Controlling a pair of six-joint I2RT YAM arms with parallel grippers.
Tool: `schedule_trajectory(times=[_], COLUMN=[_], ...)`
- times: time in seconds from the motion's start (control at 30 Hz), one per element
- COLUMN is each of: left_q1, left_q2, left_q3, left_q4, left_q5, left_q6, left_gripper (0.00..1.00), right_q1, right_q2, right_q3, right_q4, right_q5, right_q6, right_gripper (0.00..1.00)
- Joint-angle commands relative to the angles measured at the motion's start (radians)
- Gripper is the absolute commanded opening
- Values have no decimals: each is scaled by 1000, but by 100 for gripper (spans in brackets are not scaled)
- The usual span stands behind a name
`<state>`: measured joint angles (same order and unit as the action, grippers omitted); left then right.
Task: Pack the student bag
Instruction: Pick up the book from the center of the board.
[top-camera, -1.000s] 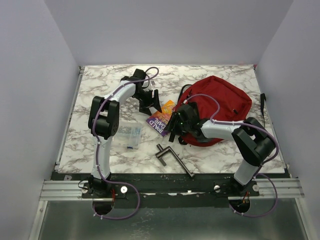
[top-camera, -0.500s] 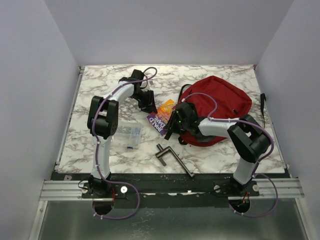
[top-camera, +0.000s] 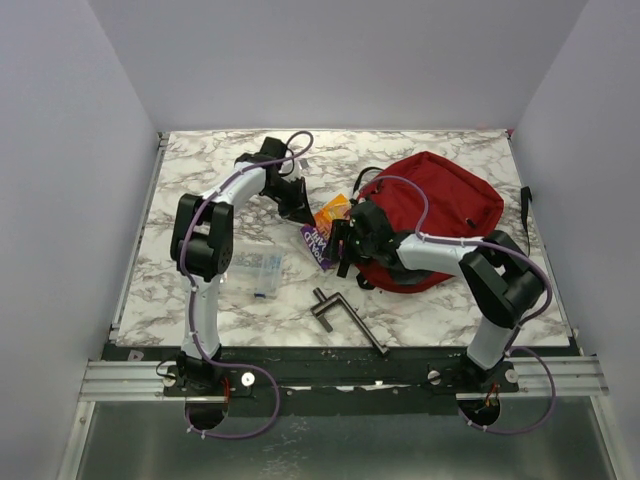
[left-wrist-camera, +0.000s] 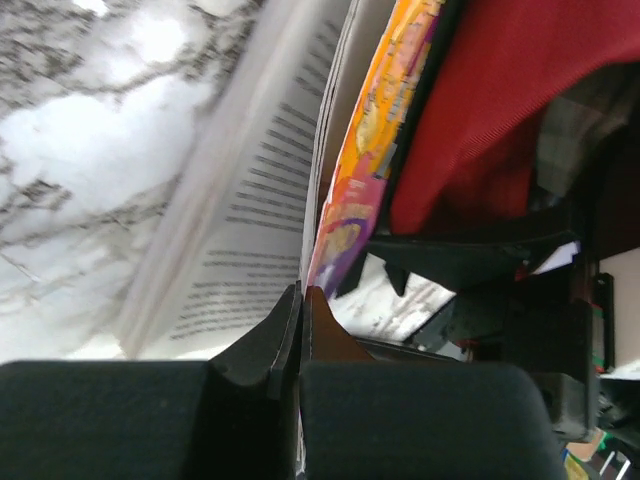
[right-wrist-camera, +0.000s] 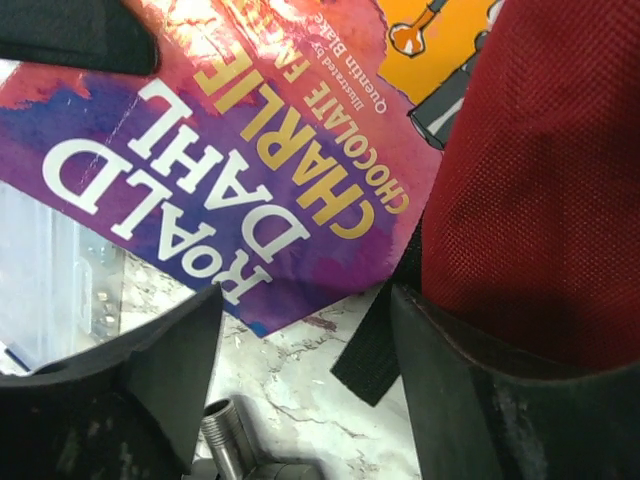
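Soft, even light from overhead keeps the white marble-patterned tabletop (top-camera: 200, 170) bright and the large dark-red fabric backpack (top-camera: 440, 205) crisp in the top view, where shadows are faint and short. In the left wrist view the marble left of the backpack glares to white and blurs. The purple-and-orange paperback book (left-wrist-camera: 365, 150) is soft, and the black fingers (left-wrist-camera: 250, 355) of the left gripper (left-wrist-camera: 298, 300) are dark and unfocused. In the right wrist view the book's lettering and the backpack's weave are sharp. The right gripper (right-wrist-camera: 305, 310) below is blurred, and the clear plastic pouch (right-wrist-camera: 50, 270) far left washes out.
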<state>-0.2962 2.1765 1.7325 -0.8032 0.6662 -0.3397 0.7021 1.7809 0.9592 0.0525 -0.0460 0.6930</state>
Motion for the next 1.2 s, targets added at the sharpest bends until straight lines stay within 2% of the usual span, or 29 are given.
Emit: schedule_trajectory(times=[0.0, 0.1, 0.17, 0.33, 0.5, 0.6, 0.7, 1.17], left_q1=[25, 55, 74, 107, 121, 129, 132, 134], left_q2=[-124, -163, -184, -211, -221, -226, -230, -229], left_q3=[-45, -102, -139, -217, -239, -249, -255, -271], left_q4=[29, 102, 146, 259, 306, 319, 327, 351], left_q5=[145, 225, 259, 342, 368, 369, 371, 377], left_q6=[-47, -97, -127, -222, -258, -273, -278, -295], left_gripper=[0, 0, 0, 0, 0, 0, 0, 0], right_q1=[8, 8, 8, 6, 2, 0, 0, -2], right_q2=[-63, -78, -83, -86, -28, 39, 112, 281], right_q3=[20, 2, -36, -200, -264, -293, -346, -286], right_q4=[-51, -38, 46, 382, 596, 736, 944, 1088], right_q5=[28, -41, -94, -108, -96, -115, -112, -49], right_q6=[-78, 112, 250, 569, 722, 836, 981, 1070], right_gripper=[76, 80, 81, 78, 76, 71, 57, 55])
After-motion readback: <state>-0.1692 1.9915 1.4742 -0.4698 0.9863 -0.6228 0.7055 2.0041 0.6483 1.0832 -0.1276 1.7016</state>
